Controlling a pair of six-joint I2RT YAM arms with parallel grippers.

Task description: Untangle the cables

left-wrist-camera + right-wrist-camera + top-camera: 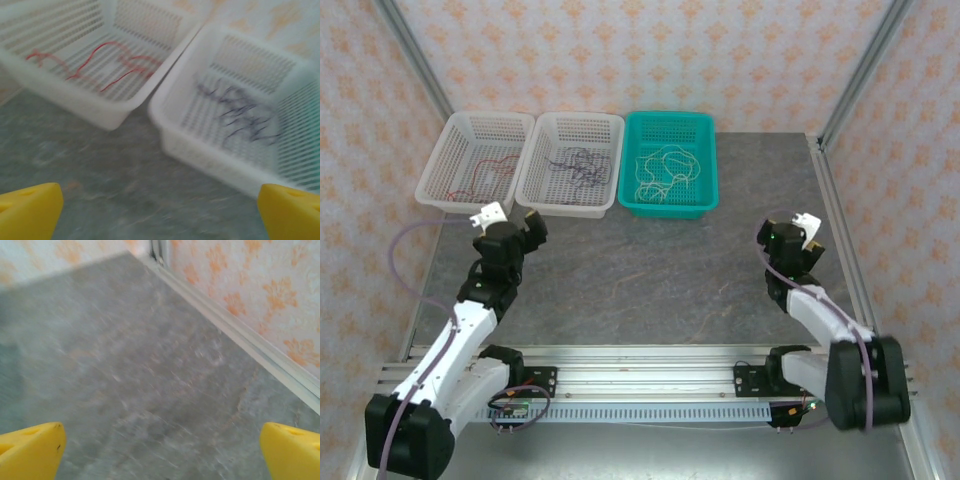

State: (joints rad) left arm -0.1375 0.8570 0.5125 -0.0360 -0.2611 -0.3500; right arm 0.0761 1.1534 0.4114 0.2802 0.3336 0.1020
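Note:
The red cable (480, 172) (107, 65) lies looped in the left white basket (438, 192) (75, 102). In the middle white basket (532, 192) (210, 150) rests the dark purple cable (578, 165) (245, 117). A cream-white cable (665, 170) sits coiled in the teal basket (710, 190). My left gripper (520, 222) (160, 212) hangs open just in front of the two white baskets, nothing between its yellow fingertips (30, 207). Far to the right, my right gripper (798, 240) (160, 452) is open over bare table, its yellow fingertips (30, 447) empty.
The three baskets stand in a row at the back of the grey table (660, 280). A metal frame rail (235, 330) runs along the table's right edge beside the patterned wall. The arm bases sit on the rail (640, 385) at the near edge.

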